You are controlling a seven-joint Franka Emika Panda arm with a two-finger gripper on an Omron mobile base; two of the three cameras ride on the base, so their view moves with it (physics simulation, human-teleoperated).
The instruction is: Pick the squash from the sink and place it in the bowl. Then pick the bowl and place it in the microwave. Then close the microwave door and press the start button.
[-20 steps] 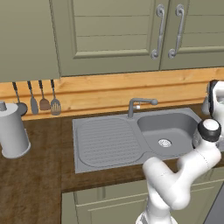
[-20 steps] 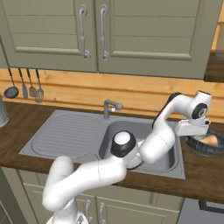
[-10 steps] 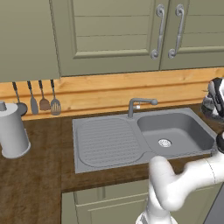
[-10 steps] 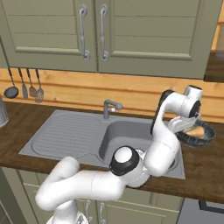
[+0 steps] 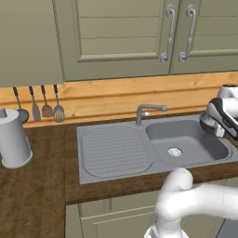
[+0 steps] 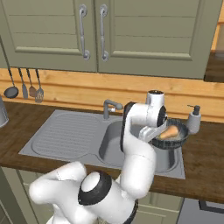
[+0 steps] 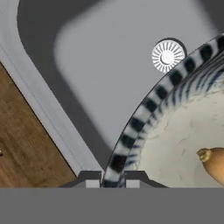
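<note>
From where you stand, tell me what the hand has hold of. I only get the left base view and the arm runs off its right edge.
Observer: In the hand view the hand is shut on the rim of the bowl, one finger on each side of it.
Operator: Say whether the squash is in.
Observer: Yes. The right base view shows the squash lying inside the bowl.
Operator: Report where the bowl is.
Observer: It hangs over the right part of the sink, and the drain shows below it in the hand view.

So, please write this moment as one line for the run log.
stage: carry bowl | gripper: shut on bowl rim | squash: inside bowl | bowl: above sink
</note>
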